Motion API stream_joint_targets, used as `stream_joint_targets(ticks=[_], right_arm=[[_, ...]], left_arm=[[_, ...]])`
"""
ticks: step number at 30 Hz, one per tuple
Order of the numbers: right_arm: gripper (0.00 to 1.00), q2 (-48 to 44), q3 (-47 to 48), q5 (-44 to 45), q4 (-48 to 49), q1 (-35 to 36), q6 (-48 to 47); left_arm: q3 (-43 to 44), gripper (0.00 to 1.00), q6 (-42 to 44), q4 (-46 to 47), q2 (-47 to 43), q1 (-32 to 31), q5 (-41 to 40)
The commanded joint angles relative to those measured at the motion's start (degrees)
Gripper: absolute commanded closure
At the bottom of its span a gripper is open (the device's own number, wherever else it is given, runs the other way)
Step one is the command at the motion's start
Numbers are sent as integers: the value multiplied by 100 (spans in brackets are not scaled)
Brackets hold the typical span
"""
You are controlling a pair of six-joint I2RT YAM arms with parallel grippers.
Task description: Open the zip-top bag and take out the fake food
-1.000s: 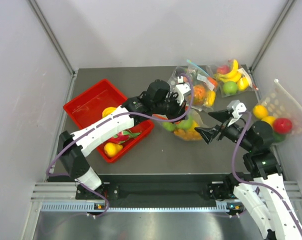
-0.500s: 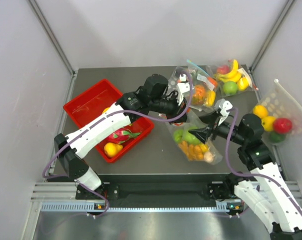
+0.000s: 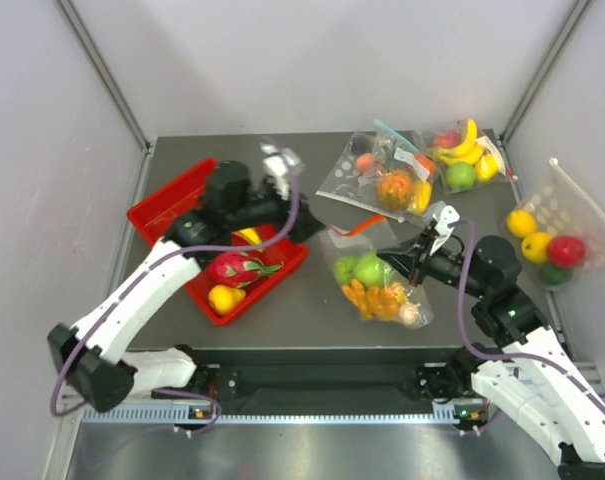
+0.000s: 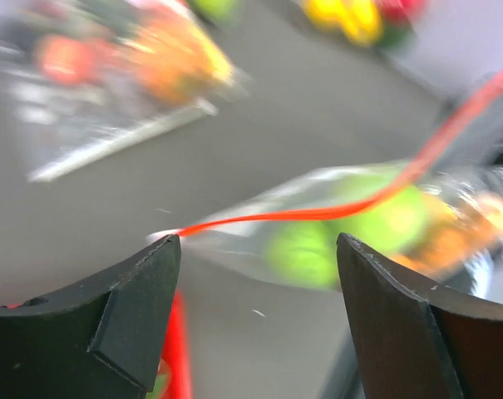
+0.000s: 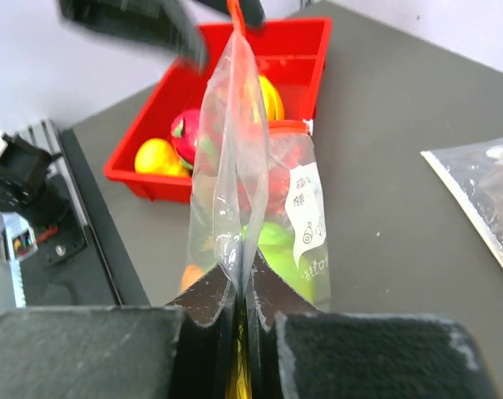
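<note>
Right fingers point(image 5: 205, 303) clamped shut on zip-top bag point(image 5: 234, 158) film; left fingers point(image 4: 135, 307) spread apart, bag beyond them, untouched.

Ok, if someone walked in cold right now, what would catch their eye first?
The zip-top bag at mid-table, bright with green and orange fake food, its clear plastic pinched in the right arm's shut jaws. Next, the red tray at the left holding a pink dragon fruit, with the left arm's jaws open by its right corner.
</note>
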Motion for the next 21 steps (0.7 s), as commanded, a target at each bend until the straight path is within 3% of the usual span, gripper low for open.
stream_joint_targets(ticks=[1,15,21], right_arm=[[100,-170,289,215,565,51,392],[100,-284,1045,-900,1049,42,1271],[100,-319,1028,-1366,1776,33,1948]], left_arm=[[-505,19,-503,1243,-852,808,370],[-2194,16,-1110,2578,-1573,1696,1302],[-3143,16,-2364,4589,-1732,1767,2083]])
